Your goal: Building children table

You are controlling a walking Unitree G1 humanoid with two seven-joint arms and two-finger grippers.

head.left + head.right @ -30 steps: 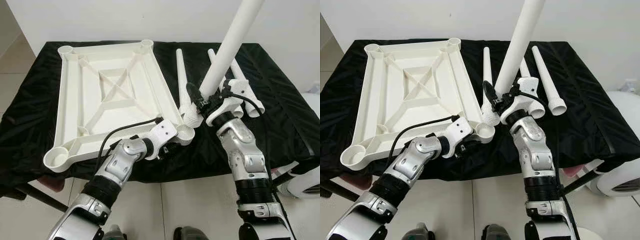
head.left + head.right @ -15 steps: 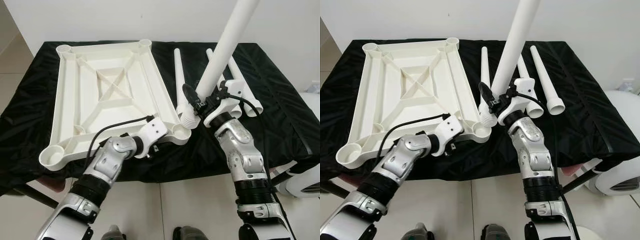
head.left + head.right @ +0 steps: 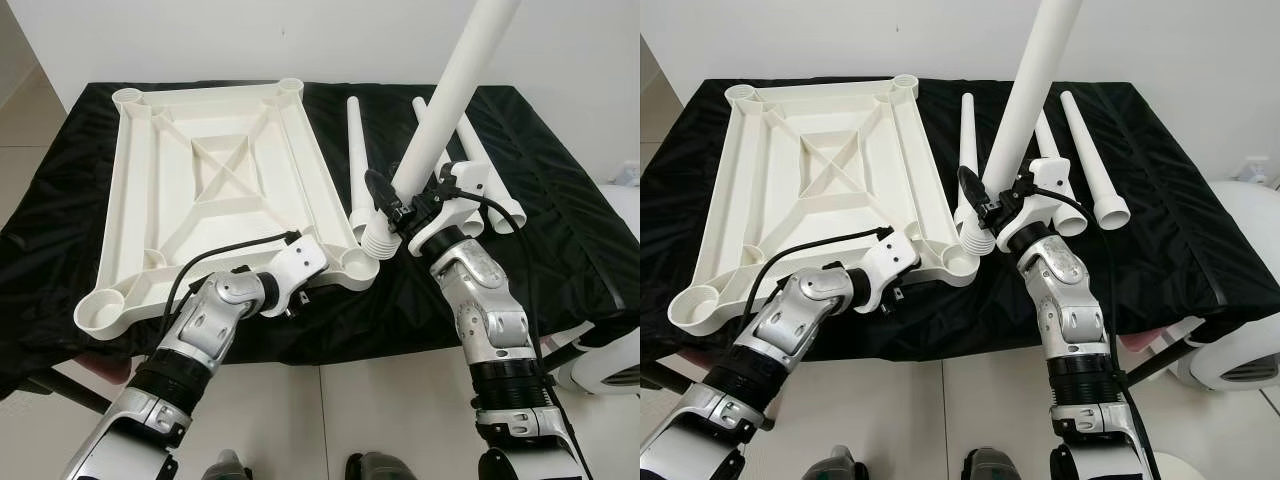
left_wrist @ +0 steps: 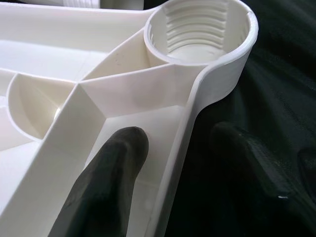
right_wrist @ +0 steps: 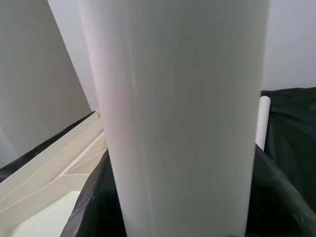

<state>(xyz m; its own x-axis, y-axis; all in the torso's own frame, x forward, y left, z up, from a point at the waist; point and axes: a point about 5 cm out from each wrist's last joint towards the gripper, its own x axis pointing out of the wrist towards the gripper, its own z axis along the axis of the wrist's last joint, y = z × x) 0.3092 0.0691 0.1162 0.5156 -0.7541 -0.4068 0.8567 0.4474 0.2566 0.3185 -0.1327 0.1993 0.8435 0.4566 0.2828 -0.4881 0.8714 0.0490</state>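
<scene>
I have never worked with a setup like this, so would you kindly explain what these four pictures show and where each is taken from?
A two-armed humanoid robot is building a child's table. The two wide pictures come from its head, looking down at a black-covered bench. The close-ups come from wrist cameras. An upside-down white tabletop lies there beside three loose legs. The left gripper straddles the tabletop's rim near a threaded corner socket. The right gripper holds a fourth leg upright, its threaded end next to that socket.
</scene>
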